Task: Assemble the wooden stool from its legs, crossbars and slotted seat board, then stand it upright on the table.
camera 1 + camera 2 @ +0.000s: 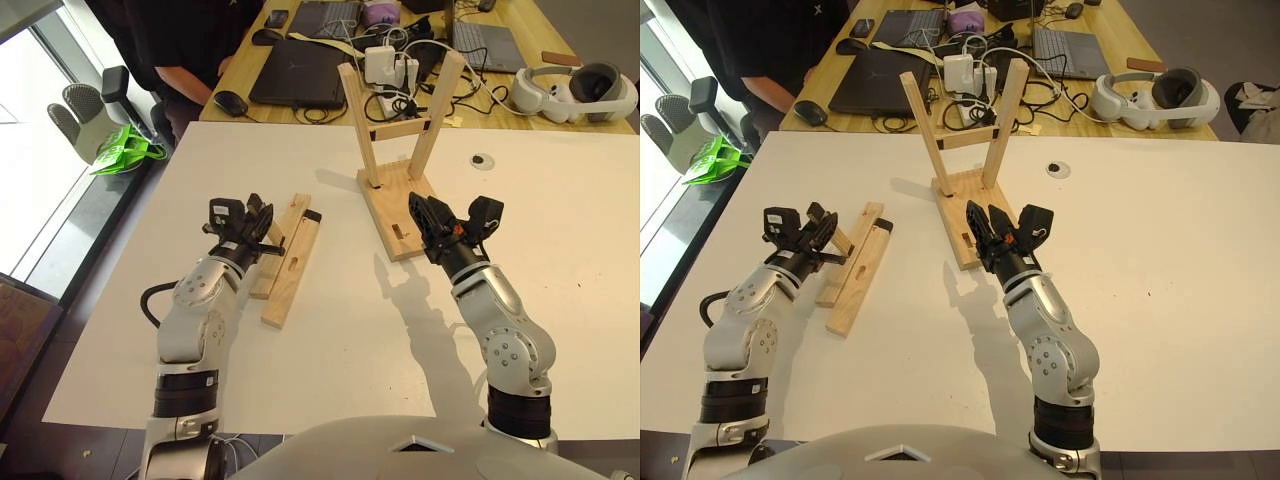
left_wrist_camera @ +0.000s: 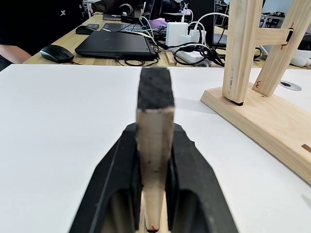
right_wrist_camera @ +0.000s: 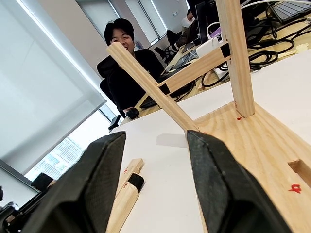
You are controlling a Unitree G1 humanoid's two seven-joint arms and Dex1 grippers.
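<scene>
**Fit the next piece into the open slot**

Your left end effector (image 1: 262, 228) is clamped on a thin wooden stick (image 2: 154, 141), just beside the two loose legs (image 1: 290, 270) lying on the table (image 1: 560, 250). Lift it level and keep its end square to the slot.

Further right, the seat board (image 1: 395, 205) lies flat with two legs standing in it. Your right end effector (image 1: 424, 207) hovers partly open over the board's near end. Use it to pin the board down (it looks likely to slide).

The small red marks on the board can't be read.
</scene>
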